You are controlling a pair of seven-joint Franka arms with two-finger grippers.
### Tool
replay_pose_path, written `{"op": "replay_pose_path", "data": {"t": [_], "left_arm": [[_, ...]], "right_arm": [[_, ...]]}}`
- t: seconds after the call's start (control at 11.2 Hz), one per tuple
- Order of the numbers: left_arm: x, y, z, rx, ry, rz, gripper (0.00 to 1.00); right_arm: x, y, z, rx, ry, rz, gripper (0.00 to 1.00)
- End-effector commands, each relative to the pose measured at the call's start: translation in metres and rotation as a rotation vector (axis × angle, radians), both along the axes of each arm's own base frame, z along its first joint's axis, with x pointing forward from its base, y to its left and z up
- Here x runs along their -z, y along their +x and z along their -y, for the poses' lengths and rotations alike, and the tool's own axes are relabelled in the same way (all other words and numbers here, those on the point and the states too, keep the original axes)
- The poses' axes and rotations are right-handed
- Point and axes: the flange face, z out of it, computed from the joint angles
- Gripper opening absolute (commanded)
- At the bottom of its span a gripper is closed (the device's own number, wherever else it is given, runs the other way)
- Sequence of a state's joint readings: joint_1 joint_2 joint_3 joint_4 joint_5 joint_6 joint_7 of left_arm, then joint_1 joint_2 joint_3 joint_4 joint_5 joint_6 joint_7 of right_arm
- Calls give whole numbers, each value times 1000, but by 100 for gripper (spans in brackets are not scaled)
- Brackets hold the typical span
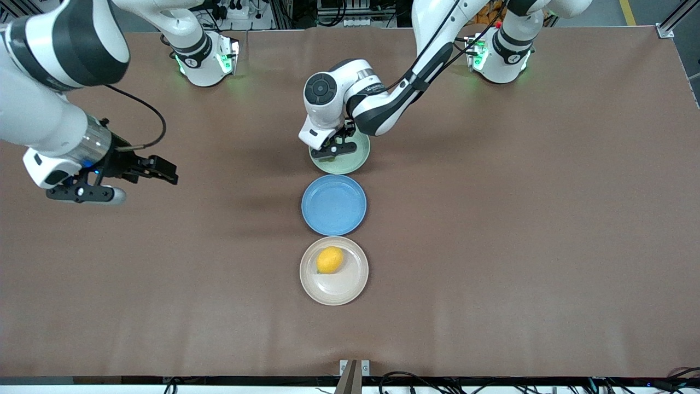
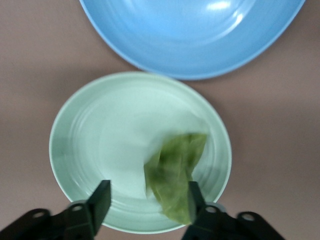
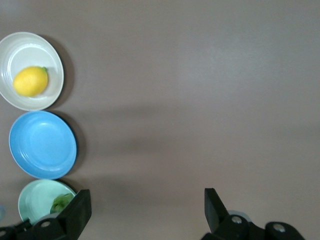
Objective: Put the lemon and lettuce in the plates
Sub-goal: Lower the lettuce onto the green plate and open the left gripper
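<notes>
Front view: blue plate point(image 1: 333, 205) between plates point(image 1: 334, 270)

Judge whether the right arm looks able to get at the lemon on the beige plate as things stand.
Probably yes. The lemon lies uncovered on the beige plate, nearest the front camera. The left gripper is over the mint plate, away from it. The right gripper, jaws open, hangs over bare table toward its own end.
</notes>
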State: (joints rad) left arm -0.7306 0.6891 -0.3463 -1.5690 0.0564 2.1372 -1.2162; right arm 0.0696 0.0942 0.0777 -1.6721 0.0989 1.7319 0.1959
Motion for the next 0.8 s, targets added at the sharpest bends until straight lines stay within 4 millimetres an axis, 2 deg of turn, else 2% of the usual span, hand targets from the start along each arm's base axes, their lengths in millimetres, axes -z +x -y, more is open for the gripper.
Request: {"op": "replay_pose_path", "data": {"t": [0.0,0.09,0.27,0.36,0.54,0.63,0.72], "left_arm": [[-52,60,-39,-93,-8,71,100],[-69,77,-55,-120,-2,79,100],[-96,121,-101,-191,6,92,100],[-111,146,-129,-222,-4,110,100],[-135,193,-200,-214,13,112,100],[-142,211,-233,-196,15,110,100],[-144,221,-254,-170,23,104,100]], "right_arm": [[-30,-30,15,-62,-11,-6,100],[-38,-33,19,-58,-11,8,100],[-53,-39,24,-52,-19,23,100],[-63,-39,19,-65,-27,18,100],[-66,-34,24,-61,-28,7,100],[-69,-34,23,-67,-27,15,100],[-81,-34,23,-93,-24,40,100]]}}
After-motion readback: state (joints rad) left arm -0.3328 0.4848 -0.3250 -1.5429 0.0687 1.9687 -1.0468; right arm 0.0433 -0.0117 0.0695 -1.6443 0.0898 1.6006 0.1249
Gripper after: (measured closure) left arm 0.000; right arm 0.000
